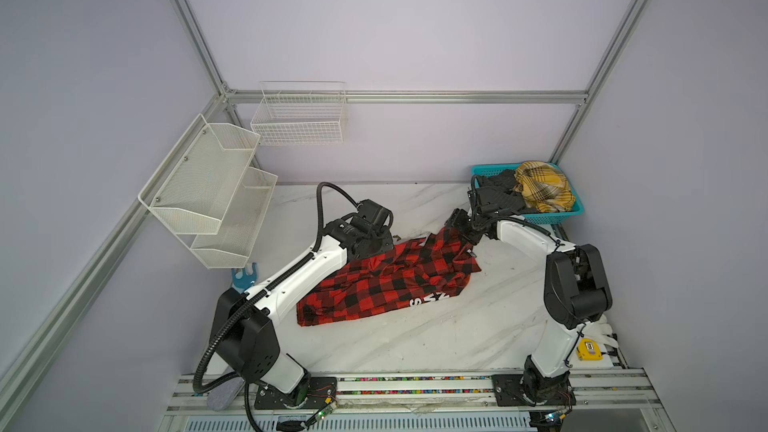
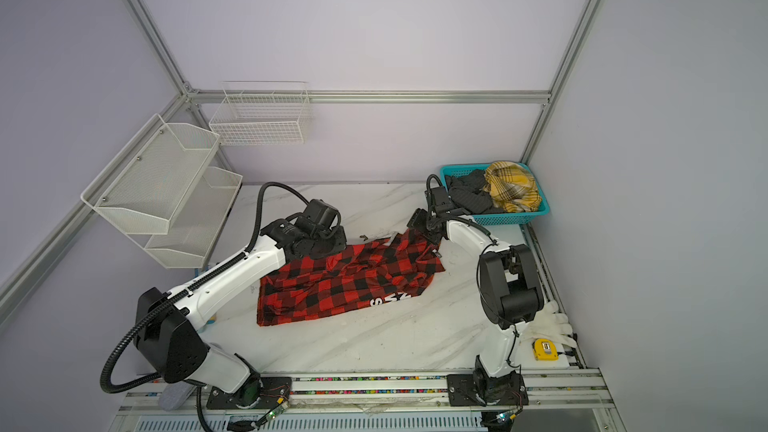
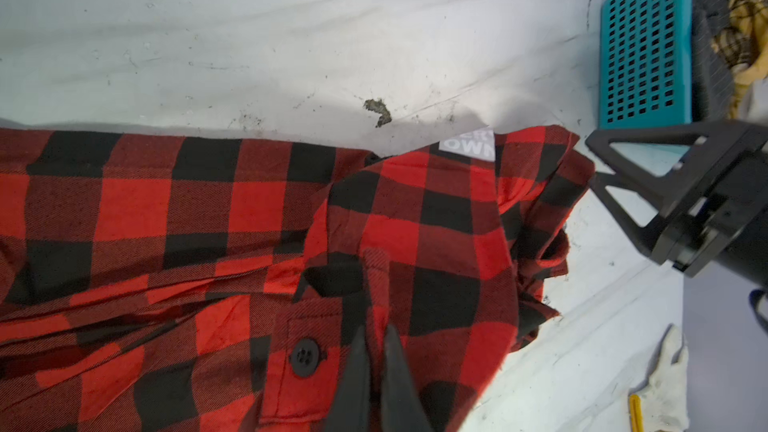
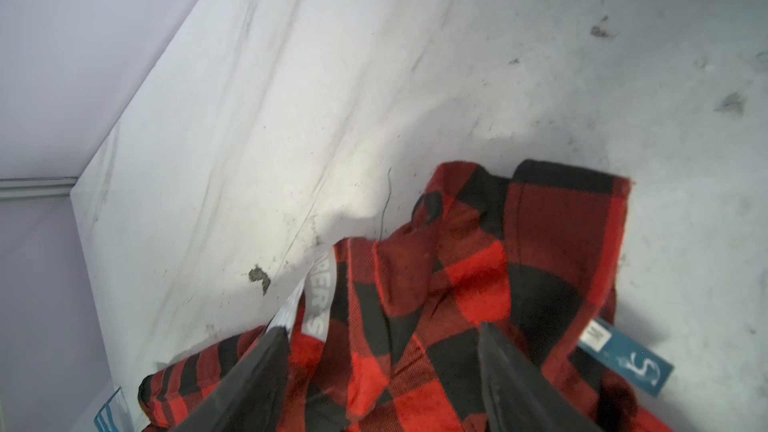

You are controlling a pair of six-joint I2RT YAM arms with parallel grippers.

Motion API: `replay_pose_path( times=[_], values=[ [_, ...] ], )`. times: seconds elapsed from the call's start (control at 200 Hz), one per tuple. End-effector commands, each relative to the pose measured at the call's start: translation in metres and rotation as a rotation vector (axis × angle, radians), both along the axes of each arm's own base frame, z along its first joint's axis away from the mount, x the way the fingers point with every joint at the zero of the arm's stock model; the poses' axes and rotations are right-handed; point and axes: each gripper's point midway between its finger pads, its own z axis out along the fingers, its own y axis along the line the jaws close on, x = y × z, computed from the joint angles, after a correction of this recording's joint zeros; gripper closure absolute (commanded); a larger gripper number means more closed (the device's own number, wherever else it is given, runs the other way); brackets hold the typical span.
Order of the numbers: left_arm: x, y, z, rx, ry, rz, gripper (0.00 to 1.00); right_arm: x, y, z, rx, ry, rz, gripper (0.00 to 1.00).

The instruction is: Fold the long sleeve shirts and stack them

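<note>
Fingers together, our left gripper (image 3: 376,332) pinches a fold of the red check shirt (image 1: 374,284); our right gripper (image 4: 382,330) straddles its tagged end, fingers wide. The shirt lies rumpled on the table (image 1: 415,338); flattening seems in hand, and the right must close next

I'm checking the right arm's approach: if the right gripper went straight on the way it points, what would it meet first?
The red-and-black checked shirt: the right gripper points down at its bunched end, open jaws either side of the folds. The gap to the cloth is unclear.
</note>
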Motion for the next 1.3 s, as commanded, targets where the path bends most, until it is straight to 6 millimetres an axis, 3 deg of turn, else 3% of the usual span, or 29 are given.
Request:
replay_pose_path(
  times=[0.0,0.07,0.15,0.39,0.555,0.785,0.925,1.045,1.2,1.295],
  values=[
    [-0.016,0.024,-0.006,0.069,-0.032,0.041,1.0,-0.008,0.0,0.003,-0.002,0.056,-0.004,0.28],
    [-0.029,0.04,0.007,0.056,-0.088,0.076,1.0,-0.012,-0.004,0.008,-0.007,0.051,-0.007,0.28],
    [-0.042,0.051,0.007,0.042,-0.113,0.086,1.0,-0.022,-0.006,0.01,-0.002,0.056,0.0,0.28],
    [-0.071,0.05,-0.02,-0.055,-0.085,0.042,1.0,-0.045,-0.011,0.03,-0.003,0.044,0.012,0.28],
    [-0.082,0.047,-0.018,-0.134,-0.126,0.007,1.0,-0.046,-0.003,0.044,0.079,0.038,-0.009,0.28],
    [-0.092,0.047,-0.023,-0.159,-0.12,-0.014,1.0,-0.03,0.016,0.018,0.145,0.106,0.001,0.31],
    [-0.097,0.05,-0.022,-0.165,-0.126,-0.013,1.0,-0.027,0.023,-0.002,0.174,0.145,0.005,0.39],
    [-0.102,0.053,-0.024,-0.161,-0.12,-0.018,1.0,-0.022,0.024,-0.004,0.174,0.142,0.005,0.41],
    [-0.106,0.056,-0.027,-0.151,-0.11,-0.024,1.0,-0.017,0.02,0.015,0.175,0.09,-0.021,0.23],
    [-0.106,0.057,-0.028,-0.144,-0.107,-0.025,1.0,-0.021,0.02,0.019,0.177,0.083,-0.015,0.21]
  ],
)
